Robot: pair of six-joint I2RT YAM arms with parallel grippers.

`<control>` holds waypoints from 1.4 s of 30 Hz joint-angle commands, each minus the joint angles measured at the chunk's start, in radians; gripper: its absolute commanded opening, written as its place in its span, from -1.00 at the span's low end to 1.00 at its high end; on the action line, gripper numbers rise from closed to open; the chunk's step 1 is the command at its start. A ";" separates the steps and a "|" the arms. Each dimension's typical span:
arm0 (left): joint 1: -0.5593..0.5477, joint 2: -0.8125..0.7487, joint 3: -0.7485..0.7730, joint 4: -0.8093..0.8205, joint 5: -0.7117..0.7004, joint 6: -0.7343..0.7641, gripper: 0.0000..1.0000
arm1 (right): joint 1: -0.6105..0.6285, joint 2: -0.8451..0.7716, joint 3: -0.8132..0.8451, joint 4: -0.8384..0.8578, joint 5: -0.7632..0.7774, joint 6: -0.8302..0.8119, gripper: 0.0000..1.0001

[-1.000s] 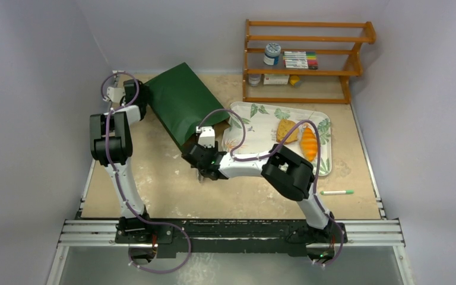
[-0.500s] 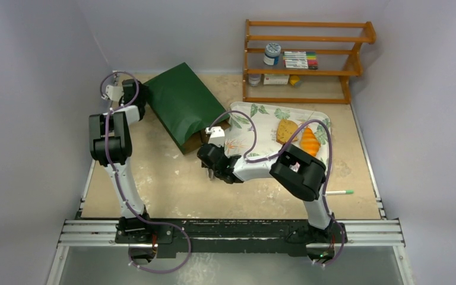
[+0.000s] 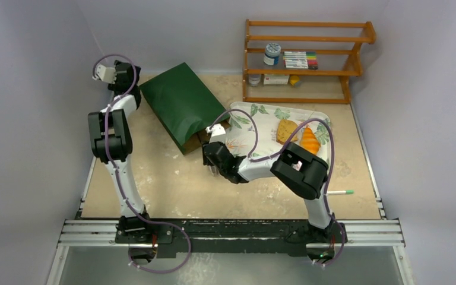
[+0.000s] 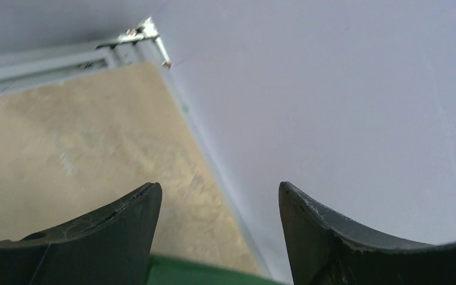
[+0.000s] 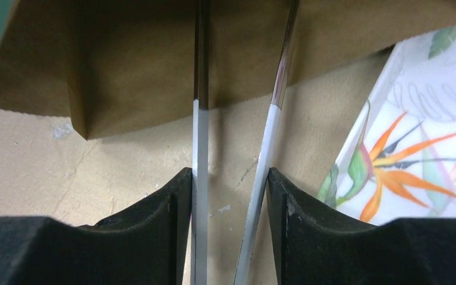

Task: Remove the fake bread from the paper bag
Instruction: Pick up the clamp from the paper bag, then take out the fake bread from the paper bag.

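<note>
The dark green paper bag (image 3: 181,105) lies on its side, its brown mouth (image 3: 205,136) facing the tray. My right gripper (image 3: 212,144) is at the mouth, shut on metal tongs (image 5: 199,136) whose two blades reach into the brown opening (image 5: 142,53); in the right wrist view the gripper (image 5: 228,172) clamps both blades. No bread shows inside the bag. A tan bread piece (image 3: 286,129) and an orange croissant (image 3: 309,141) lie on the tray. My left gripper (image 3: 127,77) is open and empty by the bag's far end; in its wrist view the gripper (image 4: 217,187) is just above the green edge (image 4: 202,273).
The leaf-patterned tray (image 3: 255,127) lies right of the bag, its edge in the right wrist view (image 5: 427,148). A wooden shelf (image 3: 306,62) with jars and markers stands at the back. A green pen (image 3: 336,192) lies at the right. Walls close in at left and back.
My right gripper moved right and toward the bag's mouth with the tongs. My left gripper pulled away from the bag's far end toward the back left corner. The bag stayed where it was.
</note>
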 commanded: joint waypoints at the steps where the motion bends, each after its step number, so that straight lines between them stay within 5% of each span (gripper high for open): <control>1: 0.003 0.108 0.152 0.071 -0.045 0.084 0.45 | -0.031 -0.044 0.010 0.139 -0.044 -0.073 -0.02; 13: 0.003 0.339 0.428 0.011 0.074 0.091 0.58 | -0.114 0.029 0.126 0.169 -0.166 -0.135 0.01; 42: 0.018 0.361 0.402 0.067 0.168 0.037 0.63 | -0.218 0.243 0.462 0.023 -0.336 -0.172 0.09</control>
